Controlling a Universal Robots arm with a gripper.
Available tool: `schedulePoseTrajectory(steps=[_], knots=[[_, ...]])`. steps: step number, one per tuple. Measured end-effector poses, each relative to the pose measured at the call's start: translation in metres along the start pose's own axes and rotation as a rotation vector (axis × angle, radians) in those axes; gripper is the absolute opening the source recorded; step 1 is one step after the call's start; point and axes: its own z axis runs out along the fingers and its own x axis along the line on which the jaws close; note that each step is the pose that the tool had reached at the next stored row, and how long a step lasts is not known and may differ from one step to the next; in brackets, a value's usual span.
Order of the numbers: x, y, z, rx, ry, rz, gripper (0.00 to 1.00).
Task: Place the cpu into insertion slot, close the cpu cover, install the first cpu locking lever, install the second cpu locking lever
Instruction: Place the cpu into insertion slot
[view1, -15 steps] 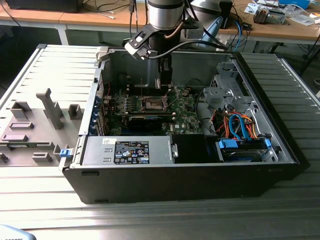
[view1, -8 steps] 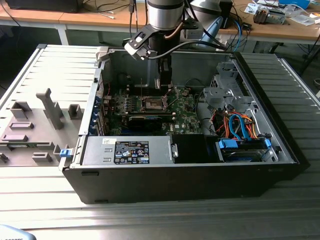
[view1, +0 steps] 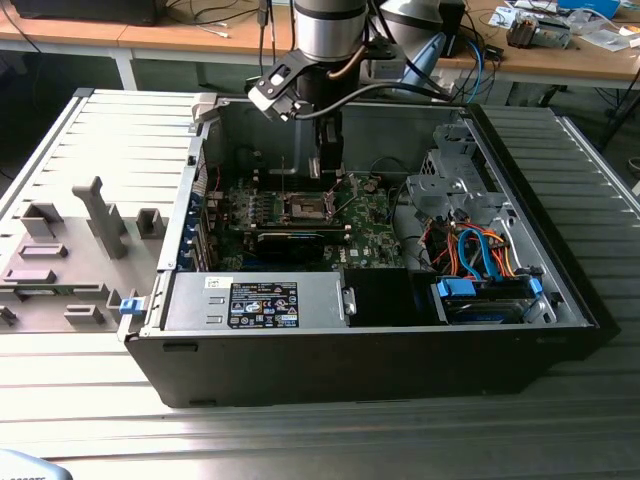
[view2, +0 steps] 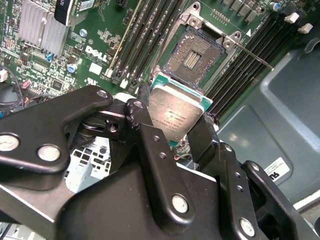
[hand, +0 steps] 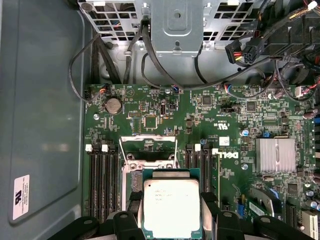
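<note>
- My hand (view2: 172, 121) is clamped on the cpu (view2: 176, 114), with a finger on each of two opposite edges.
- The cpu hangs close over the slot (view2: 192, 56) and is not seated; the slot's contacts lie bare.
- In the first wrist view, the cover (hand: 148, 139) stands open beyond the cpu.
- In the exterior view, the arm reaches down into the open case (view1: 560, 290).
</note>
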Motion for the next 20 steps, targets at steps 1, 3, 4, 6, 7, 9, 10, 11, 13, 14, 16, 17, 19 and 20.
schedulePoseTrajectory(steps=[1, 3, 4, 6, 7, 9, 10, 11, 13, 14, 16, 17, 19, 20], knots=[[0.0000, -0.0002, 0.0001, 0.0000, 0.0000, 0.000, 0.55], [0.0000, -0.0003, 0.0003, 0.0000, 0.0000, 0.000, 0.55], [0.0000, -0.0005, 0.0005, -0.0001, 0.0001, 0.000, 0.55], [0.0000, -0.0007, 0.0007, 0.0000, 0.0001, 0.000, 0.55], [0.0000, -0.0009, 0.0009, 0.0000, 0.0000, 0.000, 0.55], [0.0000, -0.0012, 0.0013, 0.0000, 0.0000, 0.000, 0.55], [0.0000, -0.0014, 0.0015, 0.0000, 0.0000, 0.000, 0.55], [0.0000, -0.0015, 0.0017, -0.0001, 0.0001, 0.000, 0.55], [0.0000, -0.0017, 0.0019, 0.0000, 0.0001, 0.000, 0.55], [0.0000, -0.0017, 0.0020, 0.0000, 0.0000, 0.000, 0.55], [0.0000, -0.0020, 0.0027, 0.0000, 0.0001, 0.000, 0.55], [0.0000, -0.0020, 0.0028, 0.0000, 0.0000, 0.000, 0.55], [0.0000, -0.0021, 0.0031, 0.0000, 0.0001, 0.000, 0.55], [0.0000, -0.0021, 0.0033, 0.0000, 0.0001, 0.000, 0.55]])
